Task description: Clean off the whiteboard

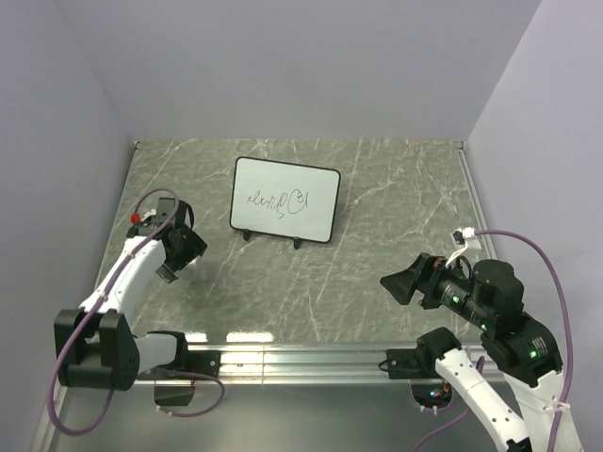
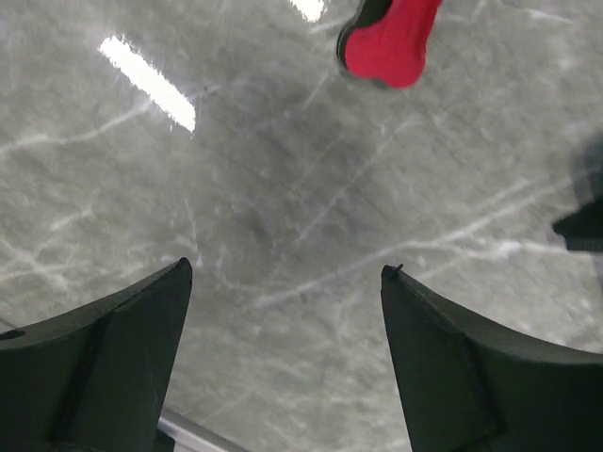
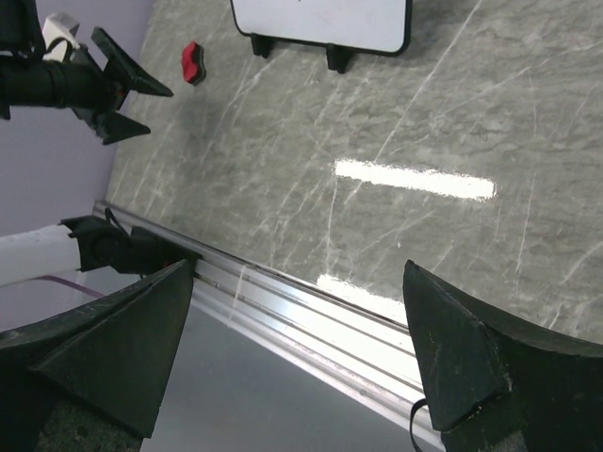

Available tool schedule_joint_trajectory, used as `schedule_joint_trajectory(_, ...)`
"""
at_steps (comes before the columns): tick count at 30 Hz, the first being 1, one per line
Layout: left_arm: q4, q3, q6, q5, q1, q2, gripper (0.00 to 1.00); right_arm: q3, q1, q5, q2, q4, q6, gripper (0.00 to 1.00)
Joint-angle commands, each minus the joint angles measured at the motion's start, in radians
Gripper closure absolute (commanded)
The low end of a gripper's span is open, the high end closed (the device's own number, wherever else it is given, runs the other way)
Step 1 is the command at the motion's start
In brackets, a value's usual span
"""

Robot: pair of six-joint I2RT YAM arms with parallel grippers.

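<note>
The whiteboard (image 1: 285,199) stands on two black feet at the back middle of the table, with dark scribbles on its face. Its lower edge shows in the right wrist view (image 3: 325,19). A small red eraser (image 1: 137,217) lies at the far left, partly behind the left arm. It also shows in the left wrist view (image 2: 391,38) and the right wrist view (image 3: 192,62). My left gripper (image 1: 182,259) (image 2: 285,268) is open and empty above the table, short of the eraser. My right gripper (image 1: 396,282) is open and empty, raised at the right and pointing left (image 3: 298,266).
The grey marble table (image 1: 377,217) is walled in by purple walls on three sides. An aluminium rail (image 1: 283,358) runs along the near edge and shows in the right wrist view (image 3: 283,301). Purple cables hang off both arms.
</note>
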Motion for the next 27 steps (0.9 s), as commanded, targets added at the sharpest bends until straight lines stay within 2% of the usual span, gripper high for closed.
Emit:
schedule_joint_trajectory(1,0.081,0.051,0.051,-0.056,-0.002,0.085,0.13,0.021,0.012,-0.013,0.036,0.021,-0.036,0.02)
schedule_joint_trajectory(8,0.185,0.097,0.117,-0.033,0.022,0.245,0.12,0.032,0.02,0.027,0.083,0.038,-0.067,0.02)
schedule_joint_trajectory(20,0.25,0.201,0.197,-0.009,0.108,0.459,0.18,0.012,0.023,0.067,0.192,0.126,-0.068,0.02)
schedule_joint_trajectory(23,0.268,0.213,0.207,0.002,0.11,0.492,0.22,0.006,0.021,0.065,0.223,0.159,-0.062,0.02)
schedule_joint_trajectory(27,0.289,0.23,0.213,0.025,0.111,0.516,0.39,-0.001,0.021,0.068,0.258,0.201,-0.054,0.02)
